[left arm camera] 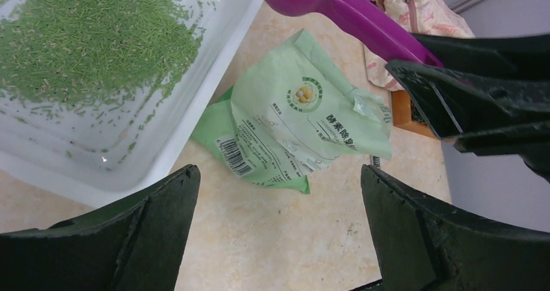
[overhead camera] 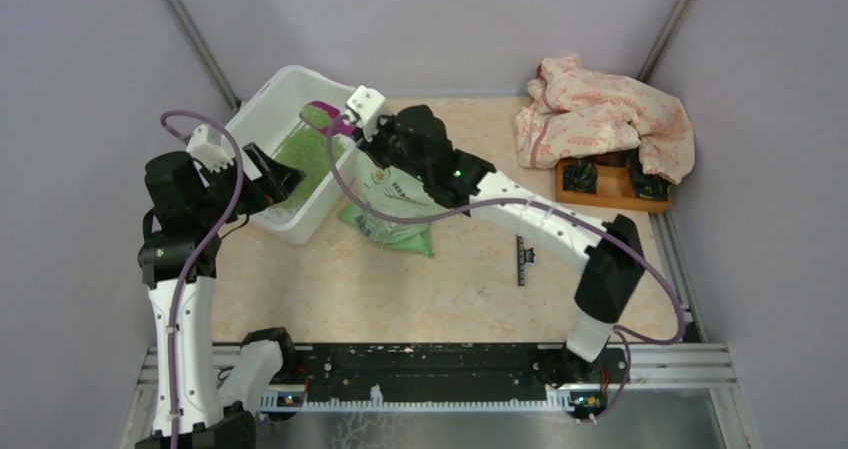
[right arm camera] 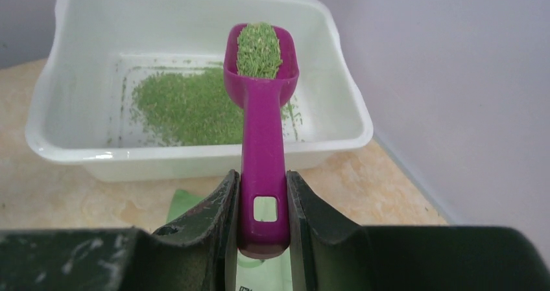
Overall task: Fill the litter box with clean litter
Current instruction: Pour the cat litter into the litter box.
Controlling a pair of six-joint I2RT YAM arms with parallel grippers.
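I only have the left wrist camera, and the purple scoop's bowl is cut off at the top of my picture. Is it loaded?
Observer: Yes. The right wrist view shows the scoop heaped with clean litter.
Operator: Where is the bowl relative to the tub?
Observer: It hangs above the inside of the litter box, over the green patch on the floor, level and not yet tipped.
Operator: And the grip?
Observer: The right gripper is shut on the very end of the handle, one finger on each side of its square hole.
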